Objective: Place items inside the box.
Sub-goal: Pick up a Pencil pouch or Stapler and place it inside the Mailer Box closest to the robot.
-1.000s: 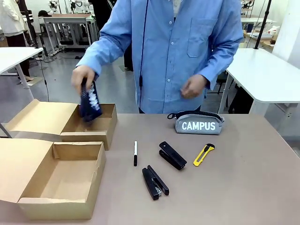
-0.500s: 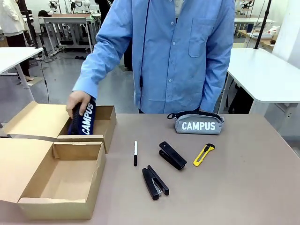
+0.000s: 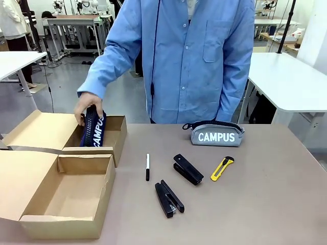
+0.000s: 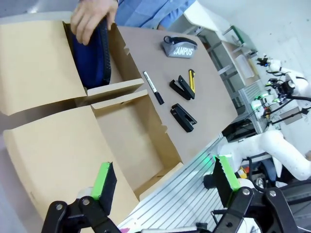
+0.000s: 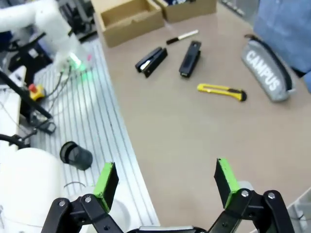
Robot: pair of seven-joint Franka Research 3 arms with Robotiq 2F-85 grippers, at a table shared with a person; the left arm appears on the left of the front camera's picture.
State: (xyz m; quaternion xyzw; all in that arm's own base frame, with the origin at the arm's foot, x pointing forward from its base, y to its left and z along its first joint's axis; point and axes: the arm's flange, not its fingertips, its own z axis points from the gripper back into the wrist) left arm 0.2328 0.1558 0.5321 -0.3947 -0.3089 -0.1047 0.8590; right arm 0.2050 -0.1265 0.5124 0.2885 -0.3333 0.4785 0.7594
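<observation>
Navy case: I saw the navy pencil case go from mid-air into the far box, on edge, with the person's hand on top.
Meaning: I judged one item nearly in and five left.
Left out: grey CAMPUS case, black stapler, second stapler, yellow knife and marker lay apart on the table.
Grippers: left gripper and right gripper hung with jaws wide, holding nothing.
Room: white tables stood behind.

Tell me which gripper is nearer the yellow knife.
Right. The right gripper hovers at the near edge of the table, the knife ahead of it; the left gripper hangs short of the near box, far across the table from the knife.
</observation>
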